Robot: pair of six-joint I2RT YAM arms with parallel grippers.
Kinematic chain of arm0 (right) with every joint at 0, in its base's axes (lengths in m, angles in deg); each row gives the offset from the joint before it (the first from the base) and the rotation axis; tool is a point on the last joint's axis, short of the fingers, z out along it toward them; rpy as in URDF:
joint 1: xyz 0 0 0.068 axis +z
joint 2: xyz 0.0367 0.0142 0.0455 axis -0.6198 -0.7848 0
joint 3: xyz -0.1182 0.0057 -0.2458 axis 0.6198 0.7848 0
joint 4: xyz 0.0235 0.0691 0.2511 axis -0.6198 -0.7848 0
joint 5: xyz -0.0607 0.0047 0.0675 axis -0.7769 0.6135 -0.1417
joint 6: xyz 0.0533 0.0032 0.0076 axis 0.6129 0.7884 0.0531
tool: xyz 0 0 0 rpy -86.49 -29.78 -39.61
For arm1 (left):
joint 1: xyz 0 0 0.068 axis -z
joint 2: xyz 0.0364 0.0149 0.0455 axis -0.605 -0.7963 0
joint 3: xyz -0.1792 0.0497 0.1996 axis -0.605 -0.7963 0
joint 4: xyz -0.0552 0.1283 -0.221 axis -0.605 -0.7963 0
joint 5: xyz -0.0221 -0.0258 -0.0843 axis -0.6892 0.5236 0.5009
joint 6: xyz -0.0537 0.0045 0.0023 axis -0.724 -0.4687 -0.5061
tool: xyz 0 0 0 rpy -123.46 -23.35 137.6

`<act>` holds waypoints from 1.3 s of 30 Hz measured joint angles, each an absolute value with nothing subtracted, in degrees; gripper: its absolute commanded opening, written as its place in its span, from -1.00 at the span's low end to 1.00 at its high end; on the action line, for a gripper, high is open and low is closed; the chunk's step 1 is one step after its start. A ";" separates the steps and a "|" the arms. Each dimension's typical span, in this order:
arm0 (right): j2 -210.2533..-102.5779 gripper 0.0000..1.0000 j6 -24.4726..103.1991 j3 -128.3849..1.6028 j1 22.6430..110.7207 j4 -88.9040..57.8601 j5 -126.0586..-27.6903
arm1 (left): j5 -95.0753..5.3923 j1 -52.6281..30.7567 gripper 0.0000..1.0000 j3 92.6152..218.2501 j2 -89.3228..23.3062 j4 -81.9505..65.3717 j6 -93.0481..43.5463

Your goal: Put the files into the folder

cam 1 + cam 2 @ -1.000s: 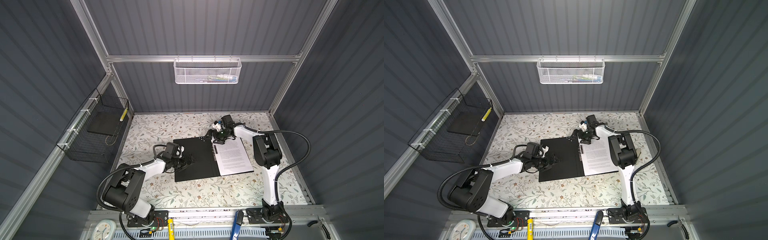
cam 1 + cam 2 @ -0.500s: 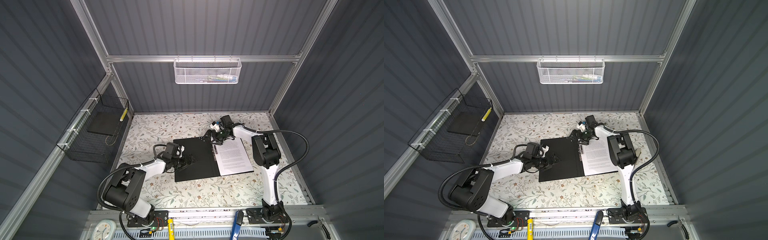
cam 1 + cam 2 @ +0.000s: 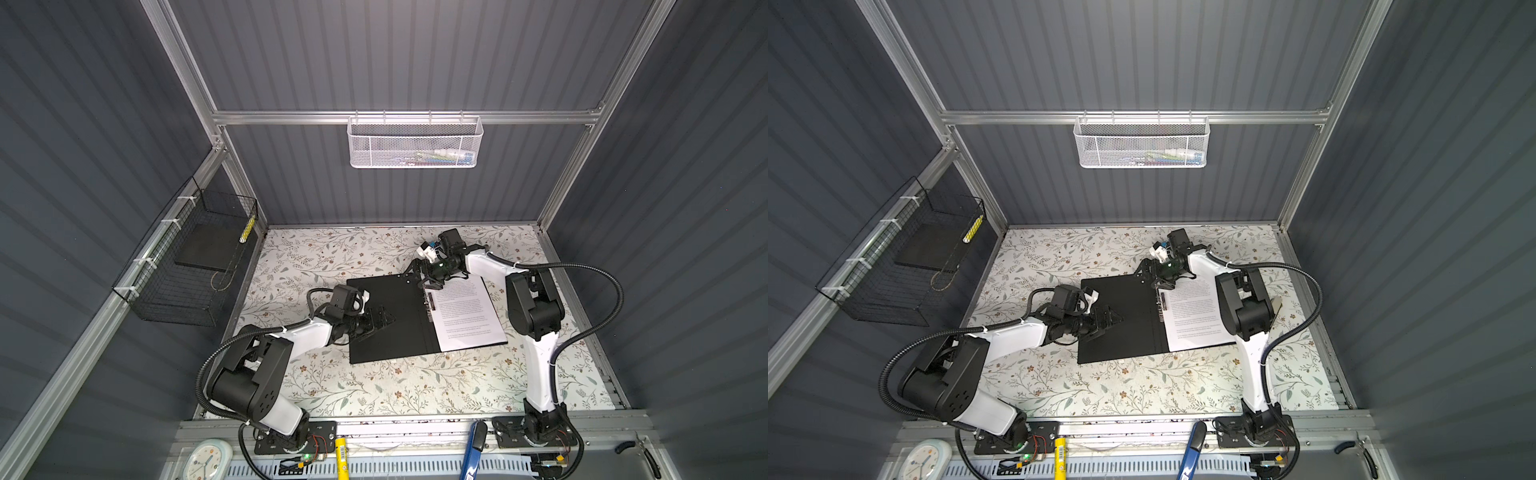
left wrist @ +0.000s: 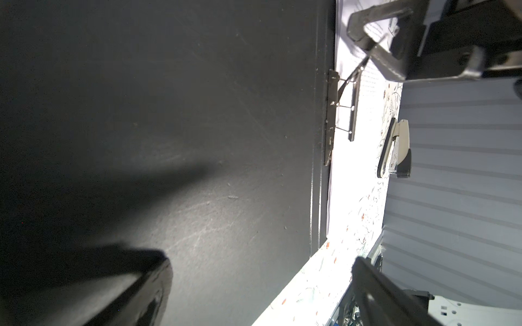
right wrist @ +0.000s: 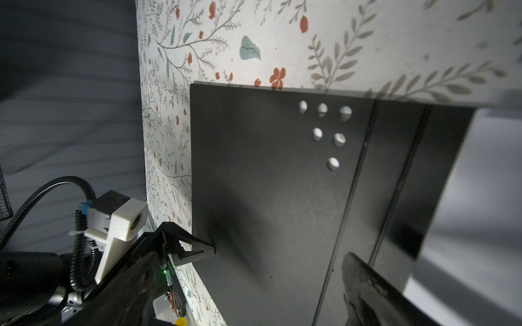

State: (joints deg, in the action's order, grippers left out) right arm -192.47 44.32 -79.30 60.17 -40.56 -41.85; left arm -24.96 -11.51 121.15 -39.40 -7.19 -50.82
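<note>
Shows the folder (image 3: 390, 332) lying open and flat on the floral tabletop (image 3: 374, 386), black inside facing up, in a top view. Places the files (image 3: 465, 316), white sheets of dense black print, squarely on the folder's right half, one long edge just beside the metal clip (image 3: 430, 301) that runs along the folder's spine. Finds the left gripper (image 3: 376, 322) low over the folder's left half, near its outer edge, jaws spread wide and gripping nothing; frames, from the left wrist view, bare black folder and a strip of floral tabletop between its fingers (image 4: 135, 293). Finds the right gripper (image 3: 428, 278) at the folder's far edge, over the far end of the clip, jaws likewise wide apart and empty. Catches, from the left wrist view, one of its fingers (image 4: 387, 66) close against the clip's raised wire lever (image 4: 353, 76); leaves actual contact impossible to tell.
</note>
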 measured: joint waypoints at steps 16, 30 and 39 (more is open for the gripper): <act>-176.42 0.98 46.90 -67.02 61.70 -40.16 -44.89 | -23.73 -11.51 0.99 121.02 -39.38 -7.14 -50.16; -156.71 0.98 64.27 -55.06 58.68 -41.69 -63.99 | -27.82 -11.51 1.00 123.33 -33.69 -17.81 -45.99; -152.38 0.32 86.61 -39.33 61.61 -31.99 -64.56 | -30.49 -11.51 0.99 123.62 -34.68 -20.08 -43.74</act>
State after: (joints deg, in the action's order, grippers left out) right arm -152.38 86.61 -39.33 61.61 -31.99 -64.56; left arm -30.49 -11.51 123.62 -34.68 -20.08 -43.74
